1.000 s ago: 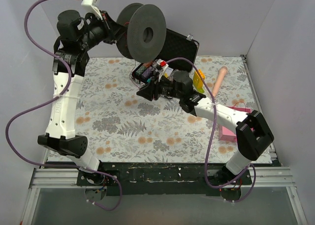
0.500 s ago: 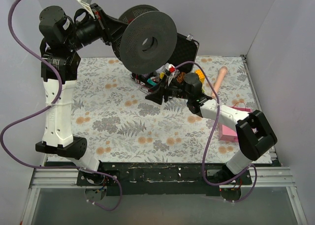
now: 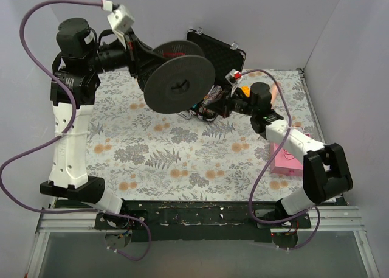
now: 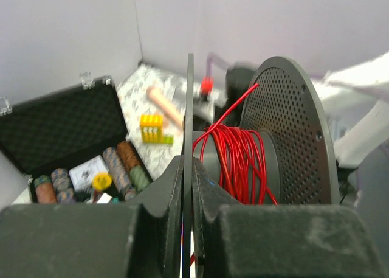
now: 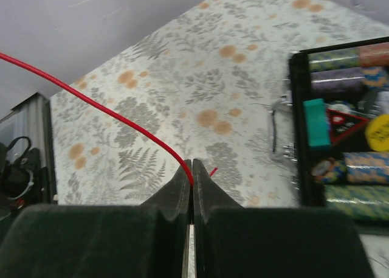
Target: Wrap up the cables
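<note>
My left gripper [image 4: 188, 163] is shut on the thin near flange of a black spool [image 3: 179, 83] and holds it high over the table's back middle. Thin red wire [image 4: 236, 159] is wound loosely round the spool's hub between the two flanges. One strand leaves the hub upward. My right gripper [image 5: 192, 170] is shut on the red wire [image 5: 109, 111], which runs from its fingertips up and to the left, with a short red end poking out on the right. In the top view the right gripper [image 3: 206, 111] is low and just right of the spool.
An open black case [image 3: 219, 50] with poker chips [image 5: 346, 162] lies behind the spool, close to the right gripper. A yellow block [image 4: 152, 129] and a pale wooden peg [image 4: 165, 104] lie at the back right. A pink box [image 3: 282, 159] sits by the right arm.
The left arm has swung the spool toward the front and turned it. The right gripper has drawn back to the right toward the case, now shut on the wire.
</note>
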`<state>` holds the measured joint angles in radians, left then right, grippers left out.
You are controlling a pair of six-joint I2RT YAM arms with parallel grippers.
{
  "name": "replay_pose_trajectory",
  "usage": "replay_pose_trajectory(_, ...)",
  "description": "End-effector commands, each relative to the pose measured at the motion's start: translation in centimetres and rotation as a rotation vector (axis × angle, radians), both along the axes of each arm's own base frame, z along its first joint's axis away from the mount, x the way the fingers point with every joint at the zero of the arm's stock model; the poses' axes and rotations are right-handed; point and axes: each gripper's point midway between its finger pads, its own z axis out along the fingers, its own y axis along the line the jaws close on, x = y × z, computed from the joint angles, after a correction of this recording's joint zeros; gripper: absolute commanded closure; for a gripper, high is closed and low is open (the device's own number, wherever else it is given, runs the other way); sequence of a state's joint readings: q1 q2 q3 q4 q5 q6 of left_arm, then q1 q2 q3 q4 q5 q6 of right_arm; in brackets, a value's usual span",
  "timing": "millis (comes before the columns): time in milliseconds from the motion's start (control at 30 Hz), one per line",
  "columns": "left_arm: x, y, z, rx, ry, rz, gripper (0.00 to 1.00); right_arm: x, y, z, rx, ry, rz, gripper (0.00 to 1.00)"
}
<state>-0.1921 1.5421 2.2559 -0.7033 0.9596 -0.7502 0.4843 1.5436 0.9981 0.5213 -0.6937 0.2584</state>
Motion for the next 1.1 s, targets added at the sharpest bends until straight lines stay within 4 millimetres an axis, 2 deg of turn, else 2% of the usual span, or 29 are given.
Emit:
replay_pose_trajectory(0,-1.2,1.5,-6.0,0.253,-0.153,-0.017,1.0,0.0,-3.4,2.6,-0.07,-0.047,-0.071,0.99)
replay_pose_trajectory(33,-0.5,2.1,-7.6,0.333,-0.211,-0.006,1.0,-0.2,-3.7,2.9,-0.097,-0.048,-0.066,0.99)
replay_pose_trajectory(133,0.0,3.0,-12.3,0.468,-0.224,-0.025,1.0,-0.6,-4.2,2.1,-0.204,0.027,-0.049,0.99)
replay_pose_trajectory(200,0.3,3.1,-15.1,0.527,-0.221,-0.037,1.0,-0.6,-4.5,1.9,-0.244,0.077,-0.055,0.99)
replay_pose_trajectory(233,0.7,3.1,-17.2,0.561,-0.201,-0.039,1.0,-0.7,-4.5,1.9,-0.253,0.103,-0.054,0.99)
replay_pose_trajectory(367,2.2,2.2,-23.2,0.722,-0.174,0.008,1.0,-1.2,-3.2,2.7,-0.264,0.145,-0.017,0.99)
replay_pose_trajectory(433,3.5,1.9,-25.0,0.757,-0.171,0.073,1.0,-1.3,-2.7,2.6,-0.274,0.18,-0.003,0.99)
replay_pose_trajectory(567,6.1,2.2,-26.9,0.805,-0.172,0.232,1.0,-2.1,-1.7,3.0,-0.254,0.302,0.071,0.99)
replay_pose_trajectory(667,7.7,2.2,-27.5,0.811,-0.159,0.365,1.0,-2.7,-0.7,4.8,-0.191,0.394,0.12,0.99)
replay_pose_trajectory(800,8.4,1.5,-27.6,0.672,-0.028,0.478,1.0,-3.6,1.5,9.1,0.032,0.471,0.235,0.99)
replay_pose_trajectory(900,9.0,0.9,-27.5,0.53,0.067,0.557,1.0,-4.6,2.4,12.4,0.204,0.461,0.28,0.99)
replay_pose_trajectory(1067,10.0,-0.4,-27.3,0.33,0.207,0.632,1.0,-5.1,5.3,13.7,0.281,0.444,0.234,0.99)
